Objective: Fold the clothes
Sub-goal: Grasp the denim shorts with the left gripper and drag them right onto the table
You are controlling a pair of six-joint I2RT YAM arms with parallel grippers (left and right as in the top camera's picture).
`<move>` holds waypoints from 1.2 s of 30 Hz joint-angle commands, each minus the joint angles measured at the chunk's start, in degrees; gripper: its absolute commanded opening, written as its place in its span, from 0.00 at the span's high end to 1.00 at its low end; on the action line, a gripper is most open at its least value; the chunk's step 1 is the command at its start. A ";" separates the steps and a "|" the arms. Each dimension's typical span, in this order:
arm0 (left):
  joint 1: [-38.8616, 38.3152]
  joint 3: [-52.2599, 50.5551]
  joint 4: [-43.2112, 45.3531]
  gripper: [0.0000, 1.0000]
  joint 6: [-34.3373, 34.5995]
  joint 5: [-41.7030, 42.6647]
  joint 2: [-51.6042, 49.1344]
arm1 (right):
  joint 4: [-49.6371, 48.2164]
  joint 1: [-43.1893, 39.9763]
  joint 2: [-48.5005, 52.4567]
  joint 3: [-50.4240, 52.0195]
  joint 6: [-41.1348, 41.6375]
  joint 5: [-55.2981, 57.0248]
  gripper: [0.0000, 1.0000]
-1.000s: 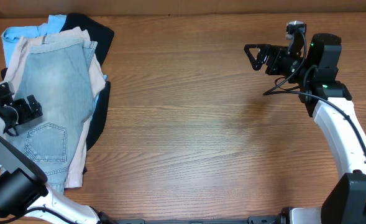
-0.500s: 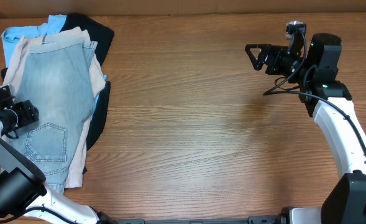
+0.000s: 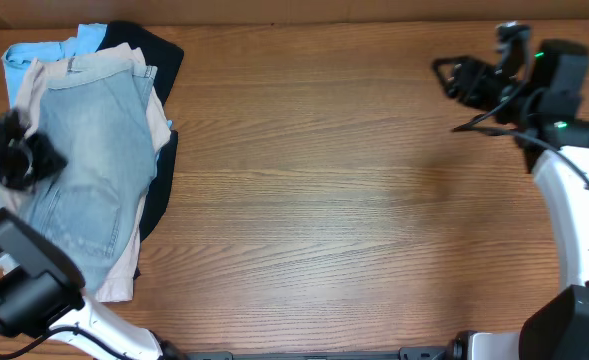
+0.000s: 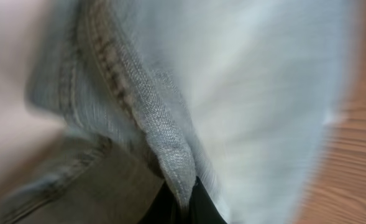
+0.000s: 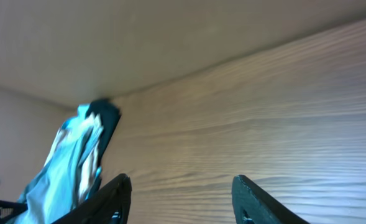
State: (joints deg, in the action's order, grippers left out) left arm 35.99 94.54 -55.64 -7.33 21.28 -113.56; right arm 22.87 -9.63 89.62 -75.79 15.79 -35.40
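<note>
overhead down | left wrist near shorts [image 4: 245, 74] | right wrist across table [image 5: 263, 112]

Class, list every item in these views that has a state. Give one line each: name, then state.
denim shorts: folded in half, lying on top of the pile, left edge pinched
beige shorts: under the denim shorts, only edges showing
black garment: partly covered by the other clothes
sky-blue garment: crumpled, partly covered
left gripper: jaws shut on the denim shorts
right gripper: jaws apart, holding nothing
</note>
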 commanded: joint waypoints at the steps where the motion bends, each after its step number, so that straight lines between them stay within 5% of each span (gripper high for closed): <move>1: -11.91 6.91 -0.35 0.96 1.60 7.39 4.00 | 3.56 -3.78 -1.88 -5.86 0.31 1.62 0.46; 11: -49.42 10.21 20.17 0.96 1.84 11.89 3.58 | 11.08 -11.96 -1.92 -8.37 -1.22 4.57 0.46; 17: -66.16 10.23 29.07 0.94 1.75 -7.98 2.67 | 13.77 -15.80 -1.92 -8.37 -2.86 4.70 0.46; 21: -69.44 10.25 27.98 0.91 0.92 -16.20 2.67 | 15.72 -16.79 -1.92 -8.37 -5.11 4.72 0.44; 31: -67.49 10.36 23.23 0.83 -1.99 -17.44 2.67 | 17.99 -15.50 -1.92 -8.37 -6.88 4.46 0.40; 36: -67.52 11.89 22.01 0.59 -4.61 -17.44 2.67 | 17.81 -13.07 -1.92 -8.35 -7.34 4.50 0.35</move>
State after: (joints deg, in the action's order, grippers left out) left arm -31.14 103.42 -33.54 -9.69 4.82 -112.25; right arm 41.01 -24.29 88.88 -82.72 9.43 -30.89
